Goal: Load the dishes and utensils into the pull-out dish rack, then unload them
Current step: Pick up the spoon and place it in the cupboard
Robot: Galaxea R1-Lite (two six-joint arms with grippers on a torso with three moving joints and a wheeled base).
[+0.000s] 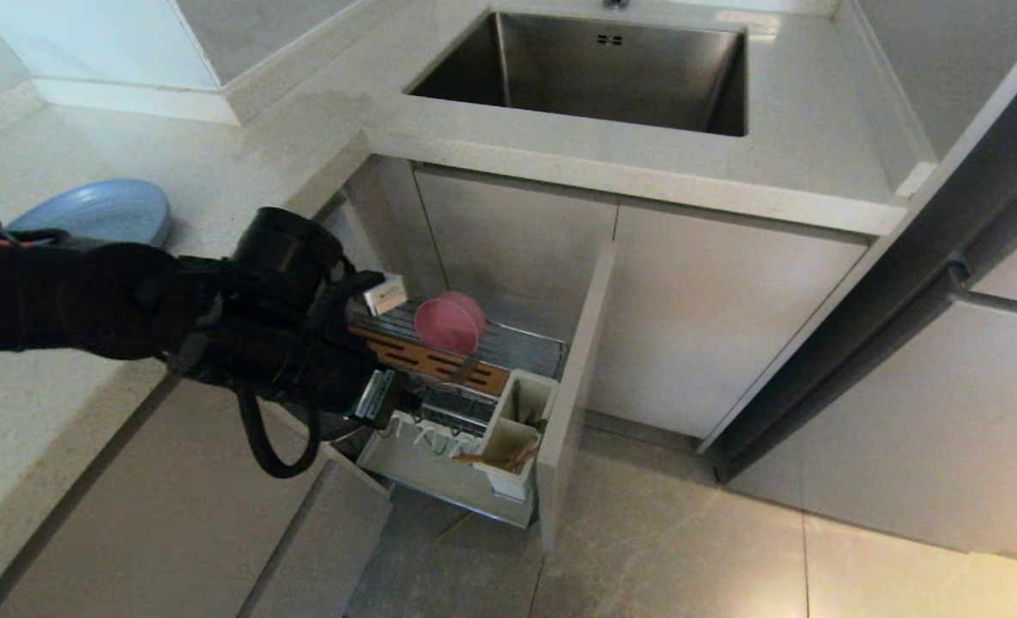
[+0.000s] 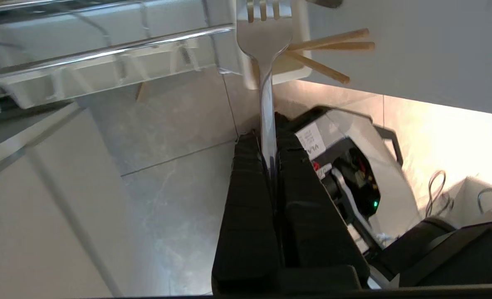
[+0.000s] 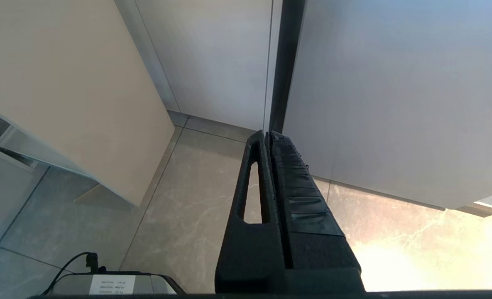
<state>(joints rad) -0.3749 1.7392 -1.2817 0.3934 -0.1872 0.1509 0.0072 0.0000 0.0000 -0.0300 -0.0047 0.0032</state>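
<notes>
L gripper (image 2: 266, 139) is clamped on the fork (image 2: 265, 62) handle, tines sticking straight out past the jaws, long axis in line w/ the fingers; white utensil cup (image 1: 521, 427) w/ chopsticks (image 2: 333, 45) sits right by the tines, so imo it just needs dropping in; R gripper (image 3: 267, 135) parked, jaws together, well above the floor.
</notes>
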